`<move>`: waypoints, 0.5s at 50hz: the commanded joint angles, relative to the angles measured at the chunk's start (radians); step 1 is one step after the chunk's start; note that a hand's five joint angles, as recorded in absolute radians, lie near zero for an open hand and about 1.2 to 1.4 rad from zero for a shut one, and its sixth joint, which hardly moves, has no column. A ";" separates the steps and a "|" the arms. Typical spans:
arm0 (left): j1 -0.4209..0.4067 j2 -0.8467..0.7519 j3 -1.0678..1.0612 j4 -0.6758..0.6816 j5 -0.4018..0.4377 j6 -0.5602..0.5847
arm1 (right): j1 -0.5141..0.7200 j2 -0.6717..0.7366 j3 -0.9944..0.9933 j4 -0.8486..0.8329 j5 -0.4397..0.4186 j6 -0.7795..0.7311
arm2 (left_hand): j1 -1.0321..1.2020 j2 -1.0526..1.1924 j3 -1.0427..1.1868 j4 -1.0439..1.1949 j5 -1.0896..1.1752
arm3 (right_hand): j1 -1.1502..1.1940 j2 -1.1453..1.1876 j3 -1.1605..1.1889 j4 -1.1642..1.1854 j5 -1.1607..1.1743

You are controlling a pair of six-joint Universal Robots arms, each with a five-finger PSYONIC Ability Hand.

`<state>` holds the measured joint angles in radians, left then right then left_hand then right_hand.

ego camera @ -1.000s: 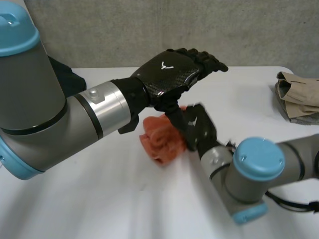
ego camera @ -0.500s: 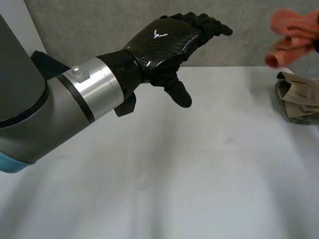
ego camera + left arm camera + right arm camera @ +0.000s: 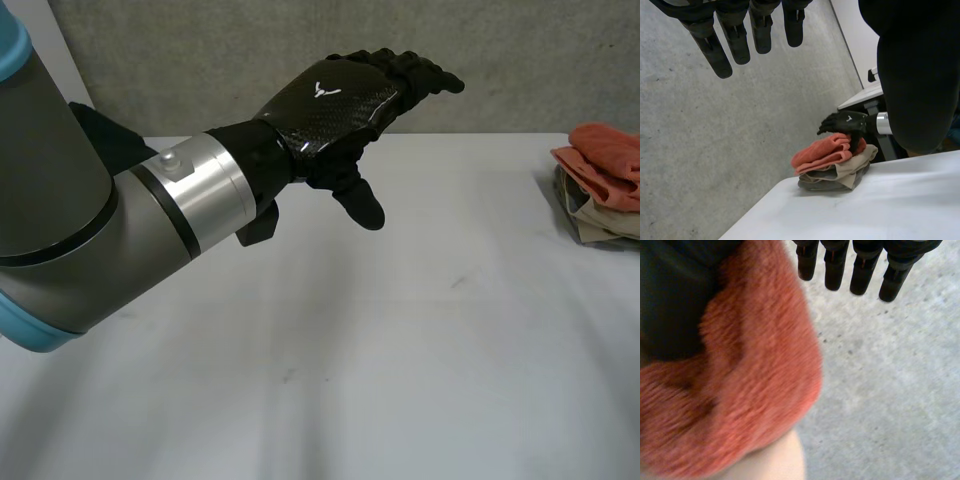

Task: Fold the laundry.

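A folded orange towel (image 3: 610, 160) lies on top of a stack of beige cloth (image 3: 600, 225) at the table's far right edge. In the left wrist view the orange towel (image 3: 825, 152) tops the beige and grey cloths (image 3: 850, 167), and my right hand (image 3: 842, 124) hovers just behind it with relaxed fingers. My right hand's fingers (image 3: 862, 270) are straight and stand off the orange towel (image 3: 740, 390), which lies beside its thumb. My left hand (image 3: 335, 100) hangs open in the air over the table's back middle, holding nothing.
The white table (image 3: 350, 350) stretches bare in front of my left arm. A grey wall (image 3: 500, 60) runs behind the table. A dark object (image 3: 110, 140) sits at the back left behind my left arm.
The orange towel went from the table's middle up and right, and now lies on the stack. My right hand has let go of it. The left hand stayed raised.
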<state>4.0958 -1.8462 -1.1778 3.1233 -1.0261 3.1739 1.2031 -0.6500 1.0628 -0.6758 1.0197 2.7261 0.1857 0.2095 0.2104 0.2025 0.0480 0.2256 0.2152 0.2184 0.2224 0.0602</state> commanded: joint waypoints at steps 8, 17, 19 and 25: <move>-0.040 0.018 -0.006 0.000 0.000 -0.002 | -0.071 -0.312 0.065 0.432 0.218 0.050 | 0.022 -0.002 -0.003 0.005 -0.015 | -0.051 -0.041 -0.044 -0.048 -0.060; -0.049 0.061 0.018 0.061 -0.064 -0.009 | -0.168 -0.379 -0.125 0.581 0.523 -0.177 | 0.022 -0.002 -0.003 0.005 -0.015 | -0.051 -0.041 -0.044 -0.048 -0.060; -0.046 0.068 0.035 0.098 -0.113 -0.017 | -0.142 -0.431 -0.126 0.488 0.498 -0.154 | 0.022 -0.002 -0.003 0.005 -0.015 | -0.051 -0.041 -0.044 -0.048 -0.060; -0.002 0.074 0.147 0.186 -0.409 -0.034 | -0.016 -0.615 0.032 0.277 0.369 0.018 | 0.028 0.004 0.003 0.011 -0.009 | -0.051 -0.041 -0.044 -0.048 -0.060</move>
<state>4.0532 -1.7772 -1.1278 3.2353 -1.1875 3.1486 1.0716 -1.1034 0.9624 -0.1852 1.5063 2.6032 0.1857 0.2095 0.2104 0.2025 0.0479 0.2257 0.2093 0.2100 0.2097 0.0467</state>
